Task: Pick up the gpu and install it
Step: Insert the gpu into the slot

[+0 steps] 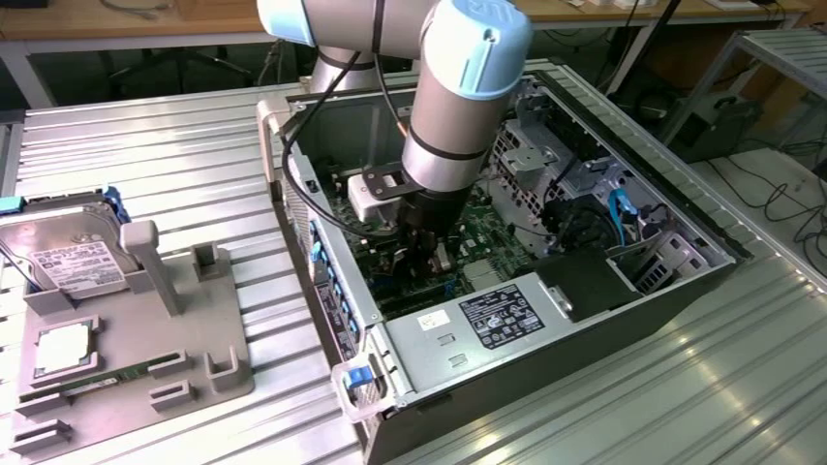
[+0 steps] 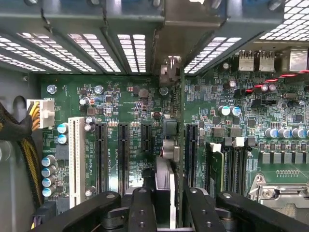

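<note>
While edge-on between fingers (image 2: 145, 212), gpu (image 2: 170, 145) shows thin green edge.

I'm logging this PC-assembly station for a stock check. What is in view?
gpu: one, edge-on, gripped over the motherboard slots
case: one, black, open, on the table
motherboard: one, green, inside the case
power supply: one, grey, in the case
fixture: one, grey, exterior view's left
hard drive: one, silver, on the fixture
memory stick: one, green, on the fixture
table: one, ribbed metal
arm: one, grey-blue, reaching into the case
tool: one, black, shut on the gpu
</note>
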{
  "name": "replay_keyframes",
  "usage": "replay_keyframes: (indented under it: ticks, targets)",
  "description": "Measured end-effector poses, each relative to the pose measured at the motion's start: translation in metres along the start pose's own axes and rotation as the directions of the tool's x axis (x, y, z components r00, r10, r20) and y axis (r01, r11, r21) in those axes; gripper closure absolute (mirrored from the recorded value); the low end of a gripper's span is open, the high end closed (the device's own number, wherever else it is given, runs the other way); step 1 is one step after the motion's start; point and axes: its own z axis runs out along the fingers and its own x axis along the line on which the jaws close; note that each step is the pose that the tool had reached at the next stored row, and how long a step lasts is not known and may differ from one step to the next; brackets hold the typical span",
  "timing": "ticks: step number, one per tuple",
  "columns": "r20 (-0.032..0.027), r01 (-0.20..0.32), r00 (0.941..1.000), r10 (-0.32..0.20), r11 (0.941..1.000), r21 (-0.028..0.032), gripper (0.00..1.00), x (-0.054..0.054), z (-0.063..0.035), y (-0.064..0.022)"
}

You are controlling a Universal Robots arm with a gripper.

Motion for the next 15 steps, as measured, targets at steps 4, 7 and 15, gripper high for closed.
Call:
replay_keyframes:
  ticks: [4,7,15]
  targets:
    - [-0.0006,0.000,1.0000,0.000,1.0000,-0.0003,0.65,0.000,-0.0002,0.0000]
    - [0.0001,0.000,1.0000,0.000,1.0000,0.0020,0.65,0.000,-0.0048,0.0002]
    - [-0.0004,0.000,1.0000,0.000,1.0000,0.0025,0.65,-0.002,-0.0532,0.0014]
